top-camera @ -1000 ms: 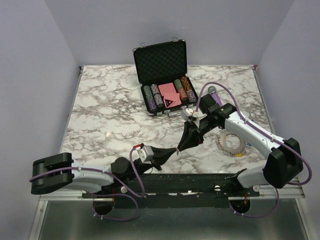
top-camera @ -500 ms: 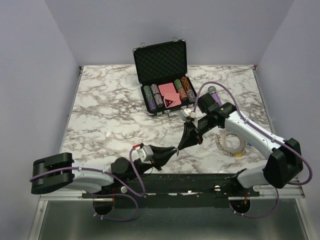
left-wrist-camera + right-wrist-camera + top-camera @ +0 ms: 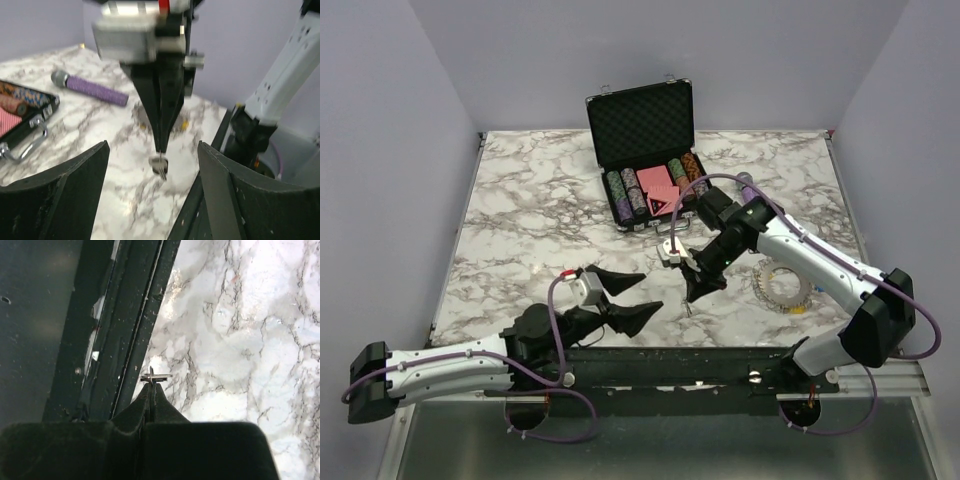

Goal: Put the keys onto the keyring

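1. While the left pincer [image 3: 651, 291] gapes wide and empty at lower centre of the overhead view, its two black fingers [image 3: 70, 190] fill the lower corners of its own wrist view.
2. The right pincer [image 3: 692, 296] points down at the marble desk [image 3: 520, 230] just right of it, jaws pressed together on a tiny silver key [image 3: 160, 166] (blurred; its head colour cannot be told).
3. In the right wrist view the key shows as a thin cross just past the tips.
4. The keyring [image 3: 782, 285] lies flat at right centre, apart from both pincers.
5. An open chip case [image 3: 642, 130] stands at upper centre; a purple microphone [image 3: 92, 89] lies upper left in the left wrist view.
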